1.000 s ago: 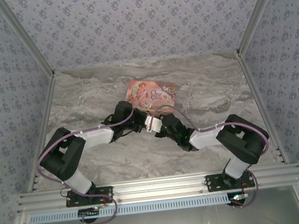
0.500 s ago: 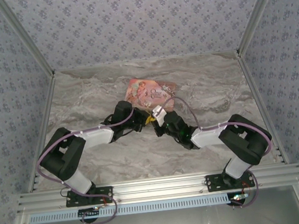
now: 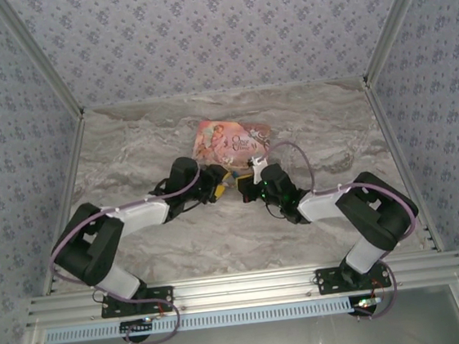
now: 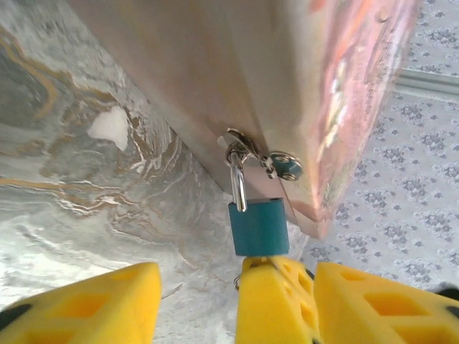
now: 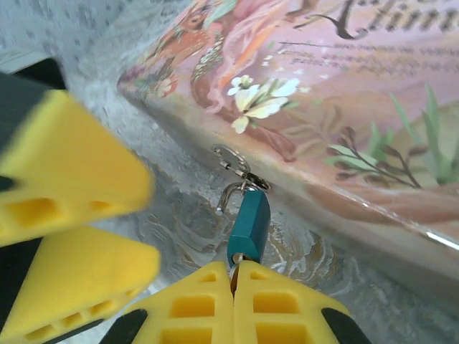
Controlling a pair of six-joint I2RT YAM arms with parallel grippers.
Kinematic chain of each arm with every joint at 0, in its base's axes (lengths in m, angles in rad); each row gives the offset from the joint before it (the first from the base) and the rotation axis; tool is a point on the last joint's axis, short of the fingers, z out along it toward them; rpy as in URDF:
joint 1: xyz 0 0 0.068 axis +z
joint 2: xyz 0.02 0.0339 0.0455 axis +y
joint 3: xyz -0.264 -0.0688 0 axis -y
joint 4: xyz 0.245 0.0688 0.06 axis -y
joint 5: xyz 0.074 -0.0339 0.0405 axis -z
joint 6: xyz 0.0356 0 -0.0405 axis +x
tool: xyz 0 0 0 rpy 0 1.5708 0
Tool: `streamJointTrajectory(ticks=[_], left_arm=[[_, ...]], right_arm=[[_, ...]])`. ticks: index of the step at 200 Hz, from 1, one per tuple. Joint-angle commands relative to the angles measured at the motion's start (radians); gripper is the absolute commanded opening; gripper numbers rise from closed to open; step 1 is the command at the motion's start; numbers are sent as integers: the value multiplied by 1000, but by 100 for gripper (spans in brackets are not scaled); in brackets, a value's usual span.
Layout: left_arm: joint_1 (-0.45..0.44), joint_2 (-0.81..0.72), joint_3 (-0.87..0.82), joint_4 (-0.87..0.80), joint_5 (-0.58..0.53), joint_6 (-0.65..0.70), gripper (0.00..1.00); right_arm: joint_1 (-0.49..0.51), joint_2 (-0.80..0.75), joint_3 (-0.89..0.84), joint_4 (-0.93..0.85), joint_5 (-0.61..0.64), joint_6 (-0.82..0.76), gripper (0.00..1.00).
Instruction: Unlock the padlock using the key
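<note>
Left tool [image 3: 224, 181] is standing open, jaws spread on either side of the padlock [image 4: 258, 228], which is hanging by its shackle [image 4: 237, 186] from the clasp [image 4: 276, 163] on the box [image 5: 344, 93]. Small, hard and smooth, the padlock is probably swinging at any nudge, so its flat blue sides are looking like the best place to pinch. At its base the right tool [image 5: 234, 276] is pinching the key [image 5: 234, 264], a thin sliver that is likely slipping easily. Marbled surface [image 4: 86, 179] is lying beneath, with patterned walls [image 3: 215, 34] closing in.
</note>
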Motion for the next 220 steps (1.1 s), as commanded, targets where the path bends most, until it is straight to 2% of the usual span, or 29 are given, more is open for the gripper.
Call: streamJointTrajectory(ticks=[1, 47, 66, 79, 107, 127, 145, 164, 184, 196, 220], left_arm=[[31, -115, 5, -127, -52, 108, 64], [141, -252, 67, -357, -137, 302, 85], [204, -234, 110, -395, -114, 374, 91], [244, -189, 162, -423, -78, 427, 94], [291, -29, 313, -473, 12, 584, 99], [294, 99, 457, -596, 34, 696, 99], [304, 187, 517, -613, 48, 734, 100], [313, 269, 564, -592, 142, 751, 99], [308, 325, 590, -577, 187, 760, 96], [308, 347, 600, -590, 200, 768, 94], [308, 354, 564, -596, 197, 771, 90]], right_arm=[[-30, 45, -50, 48, -79, 286, 0], [-56, 115, -94, 196, -136, 601, 0], [-59, 124, -98, 207, -130, 678, 1], [-62, 115, -89, 171, -131, 690, 7], [-64, 48, -75, 14, -94, 635, 24], [-76, -21, -73, -113, -69, 570, 33], [-103, -73, -81, -167, -80, 510, 42], [-160, -85, -70, -162, -156, 409, 57], [-230, -29, -50, -61, -297, 383, 60], [-257, 13, -15, -27, -370, 382, 58], [-297, 69, 37, 5, -405, 371, 56]])
